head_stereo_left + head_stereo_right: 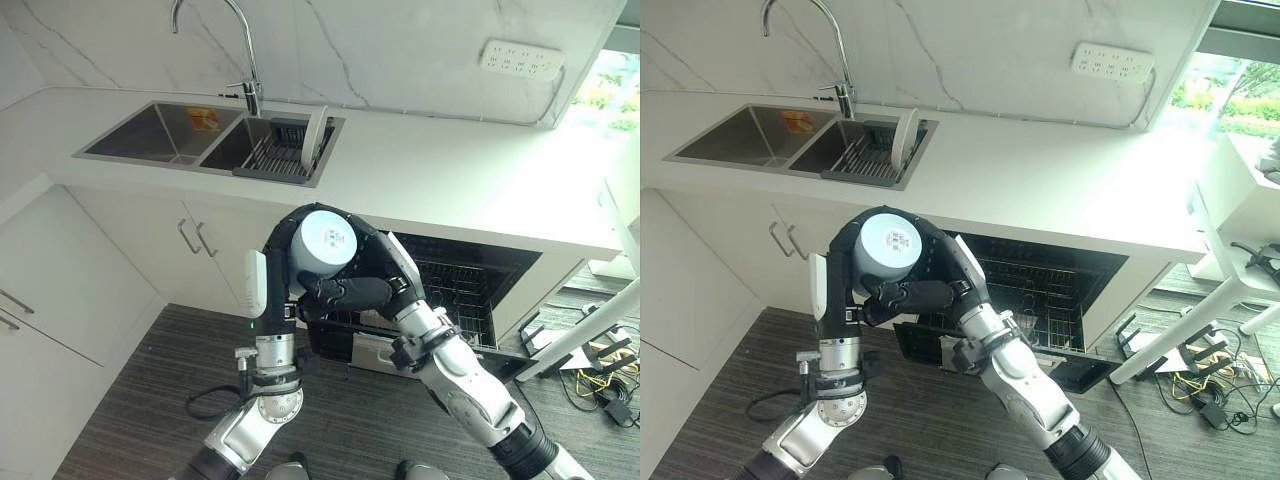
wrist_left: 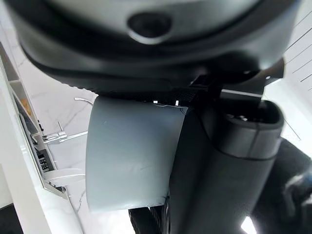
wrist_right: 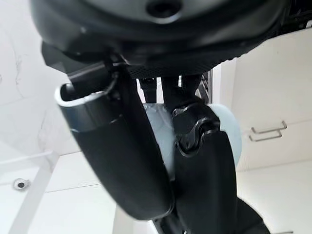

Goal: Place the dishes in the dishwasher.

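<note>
A pale blue-grey cup (image 1: pixel 325 243) hangs in front of the open dishwasher (image 1: pixel 460 285), its base turned up toward my head. My left hand (image 1: pixel 277 250) comes up from below and curls round the cup's left side; its wrist view has the cup's wall (image 2: pixel 129 156) right against the fingers. My right hand (image 1: pixel 350 293) reaches in from the right and wraps the cup's lower and right side, with dark fingers (image 3: pixel 200 146) lying across the cup (image 3: pixel 229 131). Both hands are on the cup at once. A white plate (image 1: pixel 314 140) stands upright in the sink rack.
The dishwasher's dark wire rack (image 1: pixel 1040 285) sits under the white counter (image 1: pixel 450 170), its door (image 1: pixel 370 350) folded down toward the floor. A double steel sink (image 1: pixel 160 135) with a tall tap (image 1: pixel 245 60) lies at the back left. White cabinet doors (image 1: pixel 120 260) stand to the left.
</note>
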